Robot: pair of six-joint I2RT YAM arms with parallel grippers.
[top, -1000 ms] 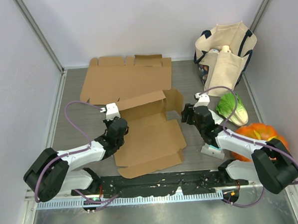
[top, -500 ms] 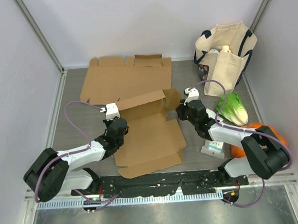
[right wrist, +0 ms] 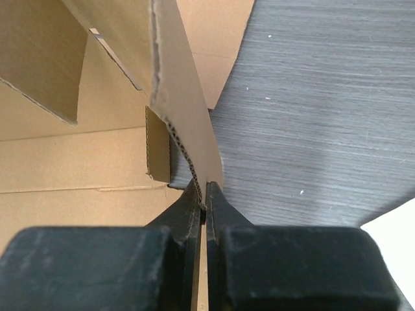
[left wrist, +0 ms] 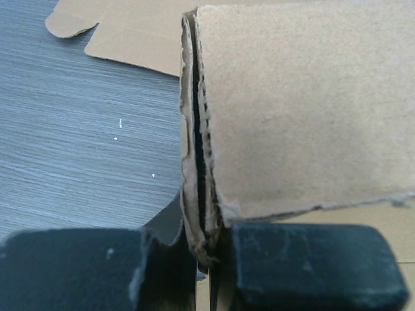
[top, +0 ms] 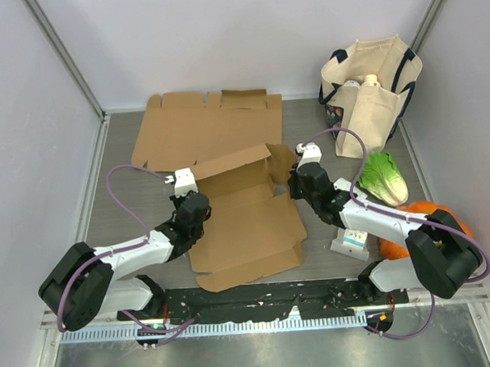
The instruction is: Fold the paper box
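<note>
The box (top: 247,224) lies half-formed in the middle of the bench (top: 120,157), in front of a spare flat sheet (top: 205,128). Its base is flat, and its far wall (top: 232,164) is already raised.

Our left hand (top: 187,205) is clenched on the box's left edge. The left wrist view shows the fingers pinching a doubled edge (left wrist: 198,162), two layers pressed together. Our right hand (top: 297,179) is clenched on the side flap (right wrist: 181,97) at the box's right end, gripping it high, near its top edge.

We judge the step in hand to be standing the end walls up. To do it well, we should turn each wall about its own crease rather than pull it outward, so the base does not slide or lift. We should move both ends together, so the box does not twist. The right grip sits well away from the crease, which gives good leverage, so a slow, steady swing inward would suit it. The left pinch must hold both layers evenly or they may part.

The box's long axis runs left to right across the bench, with the right end slightly farther from us. Its open side faces up and toward us.
</note>
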